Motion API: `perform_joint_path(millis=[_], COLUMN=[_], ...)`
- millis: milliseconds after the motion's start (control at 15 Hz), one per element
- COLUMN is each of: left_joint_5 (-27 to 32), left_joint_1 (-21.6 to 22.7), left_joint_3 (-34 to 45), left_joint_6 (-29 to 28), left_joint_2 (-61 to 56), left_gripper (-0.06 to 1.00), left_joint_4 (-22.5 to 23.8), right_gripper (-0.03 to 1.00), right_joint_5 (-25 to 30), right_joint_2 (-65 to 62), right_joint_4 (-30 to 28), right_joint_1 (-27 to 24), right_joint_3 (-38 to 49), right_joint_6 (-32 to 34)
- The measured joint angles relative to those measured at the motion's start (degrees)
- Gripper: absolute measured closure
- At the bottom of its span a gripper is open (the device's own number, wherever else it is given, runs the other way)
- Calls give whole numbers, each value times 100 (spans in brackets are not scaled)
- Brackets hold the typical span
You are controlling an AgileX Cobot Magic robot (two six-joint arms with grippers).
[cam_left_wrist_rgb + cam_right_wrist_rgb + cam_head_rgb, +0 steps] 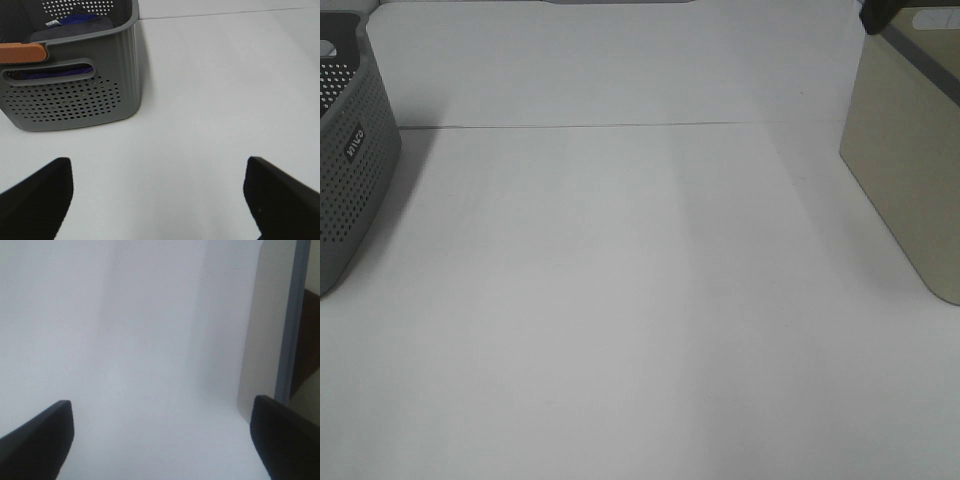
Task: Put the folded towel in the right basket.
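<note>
- Left gripper (157,200) jaws spread wide, holding nothing, over bare table (640,300).
- Right gripper (162,440) same, empty, beside beige basket (910,180).
- Dark blue towel (70,25) lies inside grey basket (75,100), well apart from both jaws.

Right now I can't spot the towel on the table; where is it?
The towel, dark purple, lies inside the grey perforated basket in the left wrist view; that basket sits at the table's left edge in the exterior high view.
</note>
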Motion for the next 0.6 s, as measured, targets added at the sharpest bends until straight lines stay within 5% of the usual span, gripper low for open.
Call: perform_joint_path(millis=[600], left_joint_5=[0], left_joint_1=[0], left_joint_3=[0], left_joint_6=[0], left_joint_2=[0], left_gripper=[7], left_joint_4=[0], right_gripper=[7], right_joint_5=[-160], right_joint_2=[-3759], right_joint_4=[-34], right_joint_1=[11], right_joint_3=[4165], right_joint_6=[0])
